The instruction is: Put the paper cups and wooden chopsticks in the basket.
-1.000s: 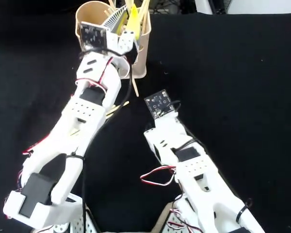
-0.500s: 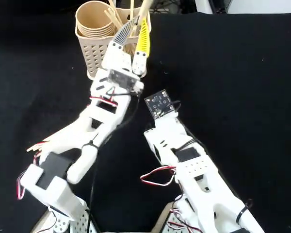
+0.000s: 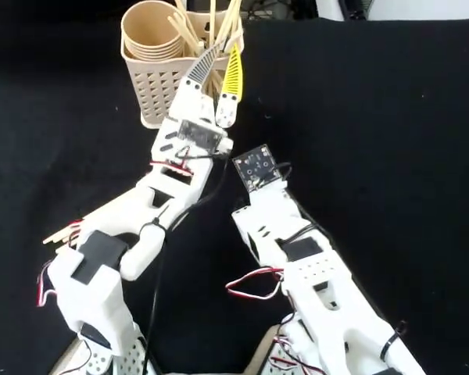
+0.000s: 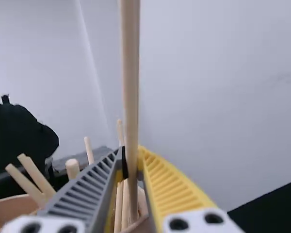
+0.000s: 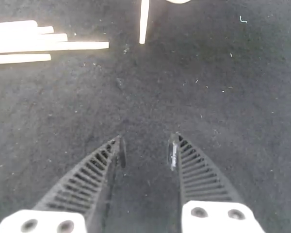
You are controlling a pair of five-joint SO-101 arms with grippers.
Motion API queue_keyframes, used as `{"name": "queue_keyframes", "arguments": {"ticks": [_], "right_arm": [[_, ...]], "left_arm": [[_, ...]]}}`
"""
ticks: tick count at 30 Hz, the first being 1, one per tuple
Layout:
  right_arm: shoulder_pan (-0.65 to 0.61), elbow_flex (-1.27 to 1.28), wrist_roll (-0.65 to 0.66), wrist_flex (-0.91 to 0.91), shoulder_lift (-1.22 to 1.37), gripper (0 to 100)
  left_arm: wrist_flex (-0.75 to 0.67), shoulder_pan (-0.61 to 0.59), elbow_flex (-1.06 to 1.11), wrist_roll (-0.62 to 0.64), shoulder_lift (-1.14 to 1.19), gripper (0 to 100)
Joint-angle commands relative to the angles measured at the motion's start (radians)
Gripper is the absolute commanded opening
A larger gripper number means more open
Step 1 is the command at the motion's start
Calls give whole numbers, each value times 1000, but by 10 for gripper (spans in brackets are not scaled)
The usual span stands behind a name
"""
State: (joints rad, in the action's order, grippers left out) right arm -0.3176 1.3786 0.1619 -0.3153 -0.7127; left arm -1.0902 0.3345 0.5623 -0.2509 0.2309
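The beige slotted basket (image 3: 158,98) stands at the table's far edge with stacked paper cups (image 3: 150,35) and several wooden chopsticks inside. My left gripper (image 3: 223,55), one finger grey and one yellow, sits at the basket's right rim. It is shut on an upright chopstick (image 4: 130,87) that rises between the fingers (image 4: 160,179). More chopsticks (image 4: 26,177) lean in the basket beside it. My right gripper (image 5: 145,148) hangs open low over the black cloth, with nothing between its fingers. Loose chopsticks (image 5: 43,43) lie on the cloth ahead of it.
A few chopsticks (image 3: 62,232) stick out on the cloth beside the left arm's elbow. One short stick (image 5: 144,19) lies apart from the loose bundle. The right arm (image 3: 285,242) stands in the middle front. Black cloth (image 3: 375,141) covers the table.
The left gripper has drawn back from above the basket's middle toward its right rim, still holding the chopstick, and the arm's elbow swung right. The right arm has kept still.
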Motion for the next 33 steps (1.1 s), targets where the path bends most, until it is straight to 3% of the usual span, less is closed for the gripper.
{"name": "queue_keyframes", "arguments": {"ticks": [1,13,33], "right_arm": [[-14,-4,-8,23,-19,163],[-14,-4,-8,21,-19,163],[-14,-4,-8,17,-19,163]], "left_arm": [[120,1,-54,55,-95,31],[318,-13,-54,87,-216,94],[324,-12,-185,78,-221,91]]}}
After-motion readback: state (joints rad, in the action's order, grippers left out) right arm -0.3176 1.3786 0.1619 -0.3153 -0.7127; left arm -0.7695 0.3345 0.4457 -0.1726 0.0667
